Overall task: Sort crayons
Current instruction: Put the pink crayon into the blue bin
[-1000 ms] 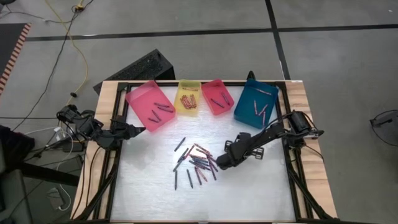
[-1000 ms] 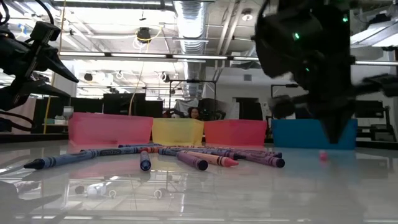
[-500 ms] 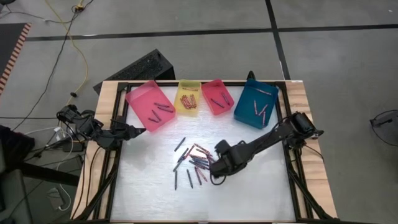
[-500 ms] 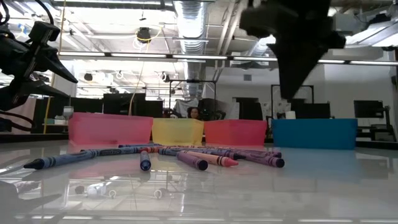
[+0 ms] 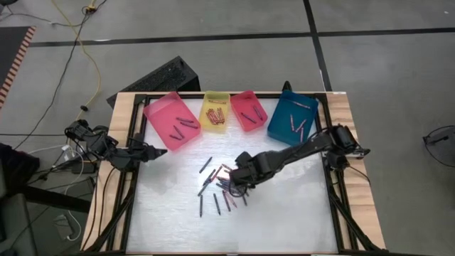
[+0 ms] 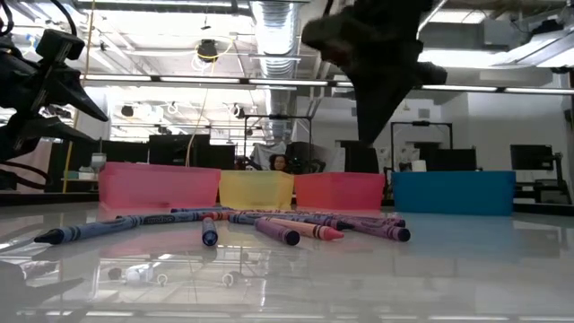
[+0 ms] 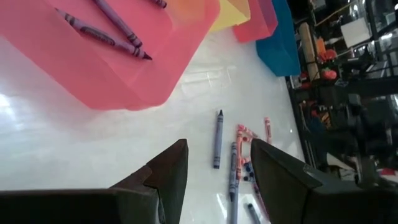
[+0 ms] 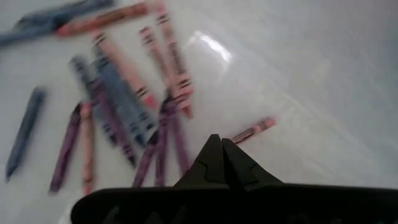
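Note:
Several crayons (image 5: pixel 222 186) in blue, purple, pink and red lie loose in a pile on the white table top, also seen in the low view as crayons (image 6: pixel 269 226). My right gripper (image 5: pixel 234 182) hangs above this pile, pointing down, fingers shut and holding nothing (image 8: pixel 222 149). One red crayon (image 8: pixel 252 132) lies apart from the rest. My left gripper (image 7: pixel 217 168) waits open at the table's left edge (image 5: pixel 158 151), beside the pink tray (image 5: pixel 173 119). More crayons lie in the trays.
Four trays stand in a row along the far edge: pink, yellow (image 5: pixel 215 112), red (image 5: pixel 248 109) and blue (image 5: pixel 293 119). Bare white table lies near and to the right of the pile. A person shows far off in the room (image 6: pixel 280 163).
My right gripper has risen from the table and gone toward the table's left, from the pile's right side to above the pile. It has rolled about its own axis and stayed shut. The crayons have kept still.

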You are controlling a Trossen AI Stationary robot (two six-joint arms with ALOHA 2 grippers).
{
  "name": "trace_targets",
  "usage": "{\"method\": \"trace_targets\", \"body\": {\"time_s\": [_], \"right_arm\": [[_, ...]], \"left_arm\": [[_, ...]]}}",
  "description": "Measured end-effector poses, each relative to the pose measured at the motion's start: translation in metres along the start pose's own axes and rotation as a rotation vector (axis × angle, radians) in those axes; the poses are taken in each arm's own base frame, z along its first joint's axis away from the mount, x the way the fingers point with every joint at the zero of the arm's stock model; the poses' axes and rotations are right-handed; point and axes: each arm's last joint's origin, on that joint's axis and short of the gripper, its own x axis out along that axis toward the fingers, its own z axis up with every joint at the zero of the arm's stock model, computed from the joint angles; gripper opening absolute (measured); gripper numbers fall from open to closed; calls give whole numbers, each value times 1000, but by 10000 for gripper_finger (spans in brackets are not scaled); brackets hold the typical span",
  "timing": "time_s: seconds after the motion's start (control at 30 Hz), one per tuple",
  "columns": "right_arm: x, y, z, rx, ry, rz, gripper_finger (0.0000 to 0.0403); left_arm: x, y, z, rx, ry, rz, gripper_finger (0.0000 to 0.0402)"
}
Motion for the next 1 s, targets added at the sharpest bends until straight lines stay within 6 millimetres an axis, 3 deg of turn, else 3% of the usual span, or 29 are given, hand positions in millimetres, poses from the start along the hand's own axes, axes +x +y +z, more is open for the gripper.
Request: {"method": "trace_targets", "body": {"time_s": [0.17,0.33,0.67,1.0], "right_arm": [[16,0,-5,298,19,-68,14],[31,4,-17,462,48,-117,65],[34,-2,-14,519,15,-180,170],[64,0,-8,511,6,-228,176]], "left_arm": [[0,0,-1,-22,26,0,165],[0,0,-1,-25,50,1,165],[0,0,0,10,6,1,165],[0,0,0,13,-12,2,165]]}}
